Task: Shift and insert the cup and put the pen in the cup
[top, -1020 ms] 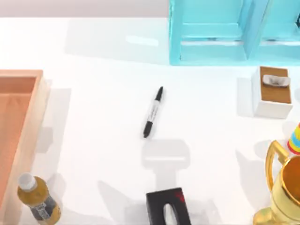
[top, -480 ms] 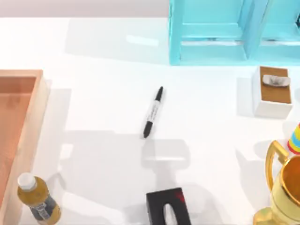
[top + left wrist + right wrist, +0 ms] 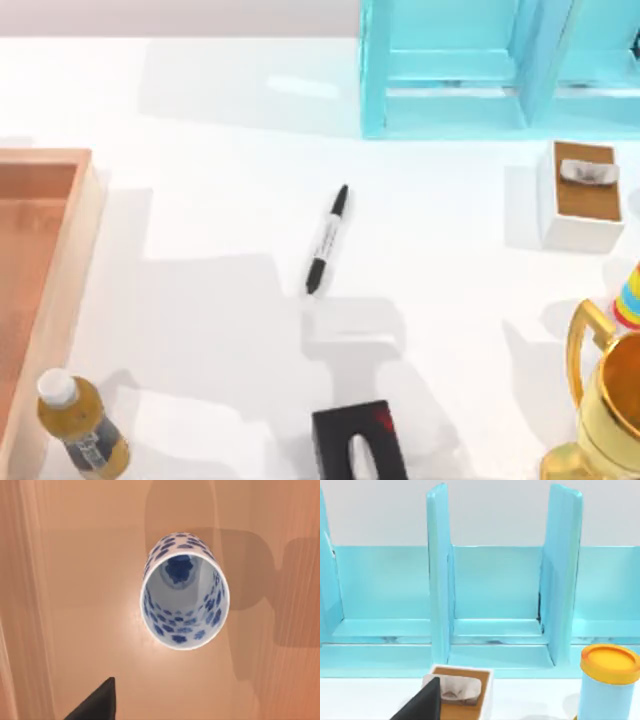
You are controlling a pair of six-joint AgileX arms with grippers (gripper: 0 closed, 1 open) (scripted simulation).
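White desk (image 3: 220, 200) surface: the broad shadow between the wooden tray (image 3: 62, 270) and the pen (image 3: 326, 240) has grown and shifted since half a second ago; the objects themselves have not moved. Pen lies flat near desk centre, slanted, clear of everything, with open room on all sides. Cup (image 3: 184, 591) stands upright on the tray's orange-brown floor in the left wrist view, mouth open toward the camera, apart from the tray wall. Left pincer: one dark fingertip (image 3: 97, 705) shows below the cup, not touching it; I cannot tell how far open it is. Right pincer: one dark fingertip (image 3: 422, 702) faces the blue shelf unit (image 3: 495, 605); opening likewise unclear. Bottle (image 3: 80, 420) sits at the tray's near corner, possibly touching its edge. Black box (image 3: 358, 440) at the near edge, tissue box (image 3: 580, 195) and gold trophy (image 3: 600, 400) at the right.
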